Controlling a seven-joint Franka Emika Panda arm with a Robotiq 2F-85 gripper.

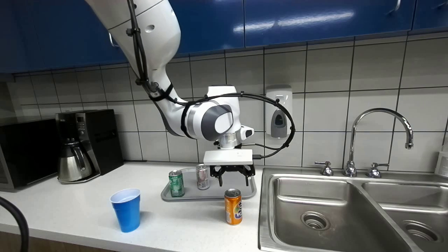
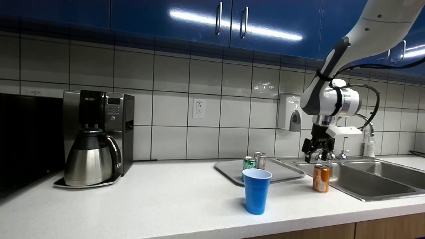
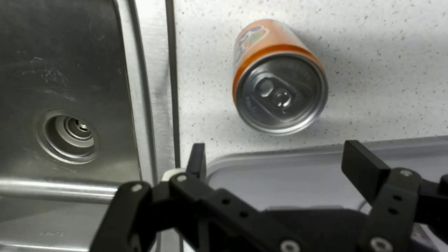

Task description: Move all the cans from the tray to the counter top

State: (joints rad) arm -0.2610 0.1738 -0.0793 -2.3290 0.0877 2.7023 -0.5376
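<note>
Exterior views show two cans (image 1: 176, 183) on one tray (image 1: 211, 193), one orange can (image 1: 233, 206) on the counter (image 1: 182, 222), end effector (image 1: 233, 183) agape.

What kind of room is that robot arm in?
It looks like a kitchen, though I can't tell whether it's in a home or a workplace. There's a double steel sink, a coffee maker and blue cupboards up high.

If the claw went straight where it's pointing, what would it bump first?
Probably the orange can, which looks just below the open claw. Depth is unclear: it might miss, meeting the counter top or tray.
</note>
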